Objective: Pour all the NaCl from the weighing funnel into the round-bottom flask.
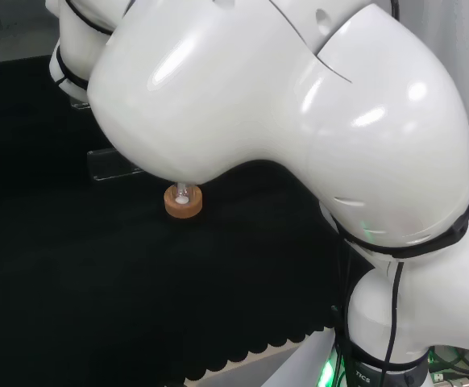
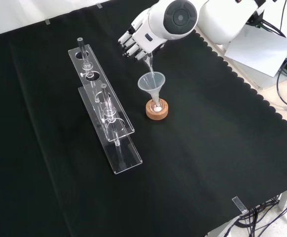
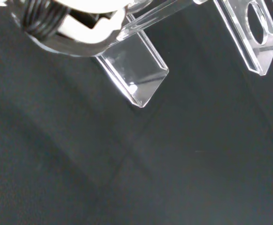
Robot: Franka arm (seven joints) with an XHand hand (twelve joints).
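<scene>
In the front view, the hand (image 2: 137, 38) was seen near the top of the cloth, partly covered by the arm's white link with its round grey cap (image 2: 179, 18). Its fingers (image 2: 128, 48) were curled downward around the upper end of a clear weighing funnel (image 2: 149, 61), which was held tilted, its narrow tip pointing down into the mouth of a clear plastic funnel (image 2: 152, 82). That funnel was seated upright in the neck of a small round-bottom flask (image 2: 157, 106), and the flask rested in a cork ring (image 2: 157, 109) on the black cloth (image 2: 207, 148). A little white material could be made out at the bottom of the flask; how much remained in the weighing funnel could not be told.

To the left of the flask in the front view, a clear acrylic rack (image 2: 104, 108) stood on the cloth, with glass tubes (image 2: 105, 98) held upright in it.

In the head view, the cork ring (image 1: 183, 201) was seen just below the arm's large white link (image 1: 283, 105), with a white patch at its centre.

In the wrist view, a blurred part of the hand (image 3: 80, 23) and clear parts of the rack (image 3: 136, 75) were shown above the cloth.
</scene>
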